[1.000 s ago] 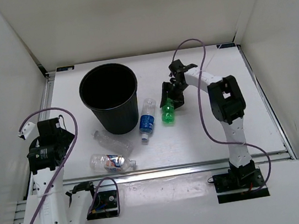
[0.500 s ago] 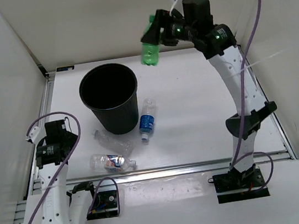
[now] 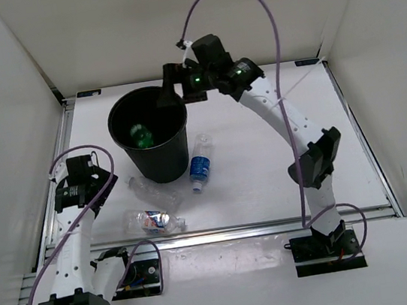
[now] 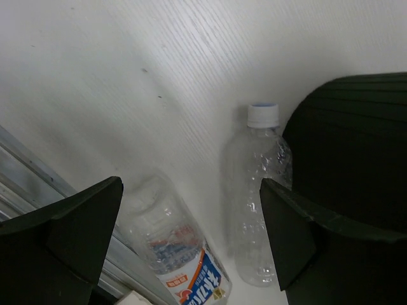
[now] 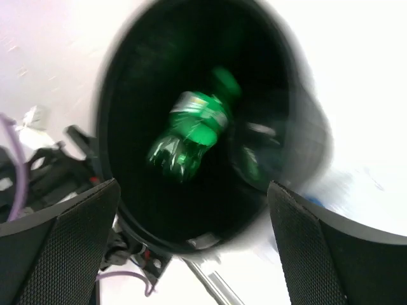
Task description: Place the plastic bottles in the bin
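The black bin (image 3: pixel 162 167) stands at the back left of the table. A green bottle (image 3: pixel 140 135) lies inside it, also seen blurred in the right wrist view as the green bottle (image 5: pixel 191 130) within the bin (image 5: pixel 105 114). My right gripper (image 3: pixel 173 96) hovers open and empty over the bin's right rim. The blue-label bottle (image 3: pixel 200 164), the plain clear bottle (image 3: pixel 154 192) and the colourful-label bottle (image 3: pixel 151 220) lie on the table beside the bin. My left gripper (image 4: pixel 191 190) is open above the plain clear bottle (image 4: pixel 254 190) and the colourful-label bottle (image 4: pixel 172 248), touching neither.
White walls close in the table on the left, back and right. A metal rail (image 3: pixel 237 231) runs along the near edge, close to the colourful-label bottle. Purple cables (image 3: pixel 244 10) loop off both arms. The bin's wall (image 4: pixel 350 146) stands just right of my left gripper.
My right arm lifted the green bottle, carried it left over the bin and opened; the bottle now lies in the bin. My left arm shifted slightly towards the bottles.
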Controlling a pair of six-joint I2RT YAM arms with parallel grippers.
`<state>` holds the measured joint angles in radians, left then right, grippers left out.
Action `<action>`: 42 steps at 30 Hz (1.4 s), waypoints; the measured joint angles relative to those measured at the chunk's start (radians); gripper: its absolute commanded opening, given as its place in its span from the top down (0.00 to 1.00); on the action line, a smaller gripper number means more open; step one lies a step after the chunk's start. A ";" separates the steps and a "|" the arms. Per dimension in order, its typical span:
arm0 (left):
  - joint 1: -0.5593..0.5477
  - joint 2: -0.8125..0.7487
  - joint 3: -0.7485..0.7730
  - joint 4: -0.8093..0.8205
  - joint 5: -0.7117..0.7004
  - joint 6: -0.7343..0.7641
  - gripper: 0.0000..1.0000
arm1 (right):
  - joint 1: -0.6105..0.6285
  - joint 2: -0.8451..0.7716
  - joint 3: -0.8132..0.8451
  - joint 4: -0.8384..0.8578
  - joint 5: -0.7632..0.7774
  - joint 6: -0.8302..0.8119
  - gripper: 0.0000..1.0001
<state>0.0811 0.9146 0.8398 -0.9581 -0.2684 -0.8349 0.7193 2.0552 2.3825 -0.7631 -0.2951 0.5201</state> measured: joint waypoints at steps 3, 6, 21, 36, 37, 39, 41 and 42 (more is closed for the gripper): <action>0.000 -0.001 -0.011 0.010 0.066 0.007 0.00 | -0.083 -0.104 -0.125 -0.016 0.021 -0.004 0.00; 0.000 0.011 -0.015 -0.011 0.138 0.008 0.00 | -0.182 -0.202 -0.141 -0.021 0.049 -0.008 0.00; 0.002 0.155 0.153 -0.306 0.450 0.002 0.00 | -0.180 -0.290 -0.269 -0.058 0.031 -0.031 0.00; 0.002 0.124 -0.165 -0.233 0.484 -0.132 0.00 | -0.183 -0.276 -0.291 -0.104 -0.016 -0.040 0.00; 0.002 0.135 -0.183 -0.206 0.478 -0.138 0.00 | -0.187 -0.276 -0.291 -0.105 -0.024 -0.040 0.00; 0.001 0.151 -0.202 -0.148 0.490 -0.151 0.00 | -0.193 -0.276 -0.291 -0.108 -0.034 -0.042 0.00; -0.010 0.167 -0.216 -0.092 0.457 -0.154 0.04 | -0.202 -0.276 -0.291 -0.113 -0.046 -0.044 0.00; -0.014 0.177 -0.227 -0.067 0.444 -0.158 0.08 | -0.207 -0.276 -0.291 -0.118 -0.050 -0.047 0.00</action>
<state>0.0673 1.0916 0.6132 -1.0252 0.1753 -0.9932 0.5121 1.7794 2.0914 -0.8810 -0.3447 0.4736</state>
